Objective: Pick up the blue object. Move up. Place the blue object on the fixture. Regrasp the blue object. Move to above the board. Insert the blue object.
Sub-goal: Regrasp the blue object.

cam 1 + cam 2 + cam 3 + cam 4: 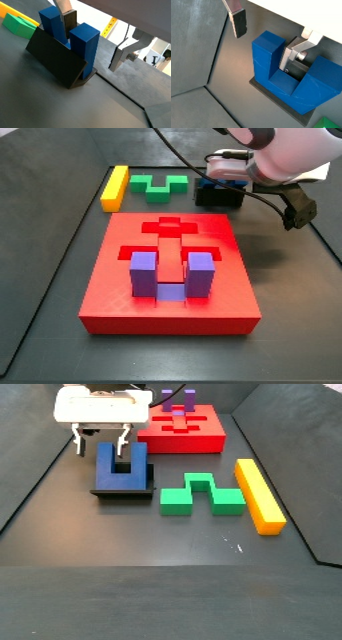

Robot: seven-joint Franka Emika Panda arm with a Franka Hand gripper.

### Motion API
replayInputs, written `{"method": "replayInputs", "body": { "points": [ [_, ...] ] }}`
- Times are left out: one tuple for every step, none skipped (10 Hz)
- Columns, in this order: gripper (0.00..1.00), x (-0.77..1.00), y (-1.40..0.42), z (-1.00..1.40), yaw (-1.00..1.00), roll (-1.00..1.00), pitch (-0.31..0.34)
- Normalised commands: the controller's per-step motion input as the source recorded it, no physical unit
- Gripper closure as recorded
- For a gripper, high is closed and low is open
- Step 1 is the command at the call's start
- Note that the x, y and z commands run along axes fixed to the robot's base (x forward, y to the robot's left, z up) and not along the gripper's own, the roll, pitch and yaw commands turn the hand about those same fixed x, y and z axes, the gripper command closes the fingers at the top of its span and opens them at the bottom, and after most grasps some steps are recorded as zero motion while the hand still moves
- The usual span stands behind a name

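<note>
Wrist views gave me the clearest look: the blue object [70, 37] sat on the fixture [57, 60], leaning on its raised back, both prongs pointing up. One finger [67, 22] hung down into the slot between the prongs, and I could see its dark pad there. The other finger [238, 21] stood outside the block, clear of it, so I read the jaws as spread wide with nothing clamped between them.

From the side, the gripper [104, 442] sat right over the blue object [123, 466], its fingers straddling one prong, the white hand above. The fixture [120, 489] rested on the dark floor near the board [187, 434], which carried a purple block [178, 398] standing in a cutout. A green block [201, 494] lay just beside the fixture, and a yellow bar [259, 494] lay beyond that. In a side view the arm covered most of the blue object [219, 191].
</note>
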Motion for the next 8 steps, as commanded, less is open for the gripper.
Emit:
{"method": "replayInputs", "body": {
  "points": [
    [1.0, 0.0, 0.0, 0.0, 0.0, 0.0, 0.0],
    [1.0, 0.0, 0.0, 0.0, 0.0, 0.0, 0.0],
    [1.0, 0.0, 0.0, 0.0, 0.0, 0.0, 0.0],
    [1.0, 0.0, 0.0, 0.0, 0.0, 0.0, 0.0],
    [1.0, 0.0, 0.0, 0.0, 0.0, 0.0, 0.0],
    [1.0, 0.0, 0.0, 0.0, 0.0, 0.0, 0.0],
    [1.0, 0.0, 0.0, 0.0, 0.0, 0.0, 0.0],
    [1.0, 0.0, 0.0, 0.0, 0.0, 0.0, 0.0]
  ]
}}
